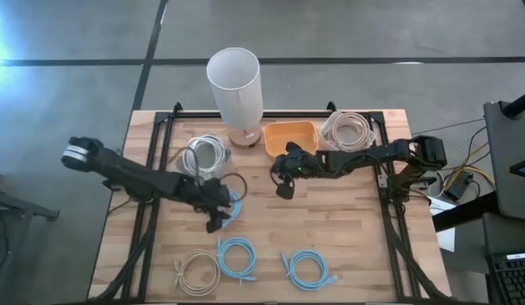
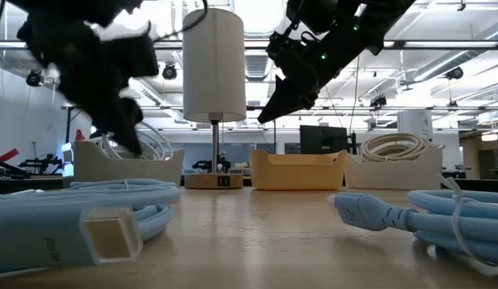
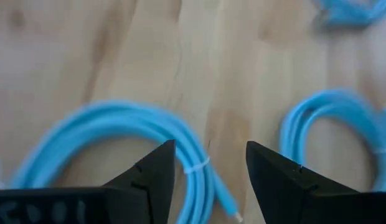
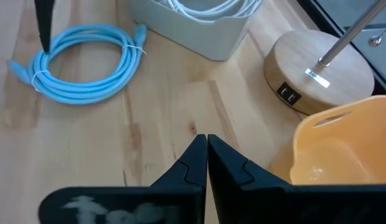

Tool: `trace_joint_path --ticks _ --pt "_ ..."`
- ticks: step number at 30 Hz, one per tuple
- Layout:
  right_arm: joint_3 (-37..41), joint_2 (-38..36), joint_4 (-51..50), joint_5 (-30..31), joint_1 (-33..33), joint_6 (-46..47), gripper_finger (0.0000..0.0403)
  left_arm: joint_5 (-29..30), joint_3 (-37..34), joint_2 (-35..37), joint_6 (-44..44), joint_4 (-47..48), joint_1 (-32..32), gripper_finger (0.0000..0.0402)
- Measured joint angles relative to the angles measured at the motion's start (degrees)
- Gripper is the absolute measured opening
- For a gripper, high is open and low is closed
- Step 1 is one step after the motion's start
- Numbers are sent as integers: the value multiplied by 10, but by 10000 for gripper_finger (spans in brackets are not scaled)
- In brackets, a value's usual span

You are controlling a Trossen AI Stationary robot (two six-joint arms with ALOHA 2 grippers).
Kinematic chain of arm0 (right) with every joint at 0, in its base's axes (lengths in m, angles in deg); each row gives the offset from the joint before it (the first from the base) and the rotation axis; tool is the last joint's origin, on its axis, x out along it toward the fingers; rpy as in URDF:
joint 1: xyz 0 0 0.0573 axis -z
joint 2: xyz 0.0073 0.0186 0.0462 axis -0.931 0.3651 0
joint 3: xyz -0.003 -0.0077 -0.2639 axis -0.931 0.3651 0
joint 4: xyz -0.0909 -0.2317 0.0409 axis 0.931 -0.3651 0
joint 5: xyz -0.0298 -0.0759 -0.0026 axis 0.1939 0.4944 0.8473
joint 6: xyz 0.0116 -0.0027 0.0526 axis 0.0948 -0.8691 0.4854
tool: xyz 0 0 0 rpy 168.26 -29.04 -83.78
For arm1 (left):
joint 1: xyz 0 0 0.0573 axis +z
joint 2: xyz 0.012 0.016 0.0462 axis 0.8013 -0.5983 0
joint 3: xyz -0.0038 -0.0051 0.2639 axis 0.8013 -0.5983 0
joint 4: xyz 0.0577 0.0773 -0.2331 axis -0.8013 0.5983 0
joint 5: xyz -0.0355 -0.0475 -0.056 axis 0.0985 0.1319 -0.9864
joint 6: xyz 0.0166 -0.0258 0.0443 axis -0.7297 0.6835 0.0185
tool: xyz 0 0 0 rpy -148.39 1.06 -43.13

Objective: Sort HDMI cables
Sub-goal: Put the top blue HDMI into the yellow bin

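Tabletop [image 1: 347, 229] of pale wooden planks carries everything, with a tall white cylinder lamp on a round wooden base [image 1: 235, 85] at its far edge. Beside the lamp sit three bins: a pale grey bin holding white coiled cables [image 1: 205, 154], an empty orange plastic bin [image 1: 291, 138], and a beige bin holding tan coiled cables [image 1: 349, 130].

The left gripper [image 1: 218, 222] hangs low over a light blue coiled HDMI cable [image 3: 118, 140] lying just in front of the grey bin, its fingers partly open and straddling the coil's outer loop, not yet touching it. The right gripper [image 1: 284, 188] hovers near the orange bin with its fingers pressed together and empty.

Three coils lie unsorted along the near edge: a beige coiled cable [image 1: 196, 268], a second light blue coil [image 1: 236, 257] and a third light blue coil [image 1: 308, 269].

The step in hand seems to be picking up the blue coil under the left gripper. Next it would need to lower until the strands sit between the fingers, close, and lift; the empty orange bin looks the likely destination.
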Motion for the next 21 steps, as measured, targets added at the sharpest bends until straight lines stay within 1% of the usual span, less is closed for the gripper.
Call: trace_joint_path --ticks 4,7,9,13,16,21 --pt "0 0 0 -2 -4 6 9 2 0 -60 7 -4 -10 190" --pt "0 0 0 -2 -7 7 9 17 0 -95 40 -5 -10 190" --pt "0 0 0 -3 -10 12 9 18 1 -111 54 -14 -9 190" --pt "0 0 0 -4 -14 12 9 24 2 -133 54 -37 -12 183" --pt "0 0 -1 -4 -14 12 9 25 1 -133 49 -45 -11 151" --pt "0 0 -2 -4 -14 14 9 19 0 -121 53 -50 -12 57"
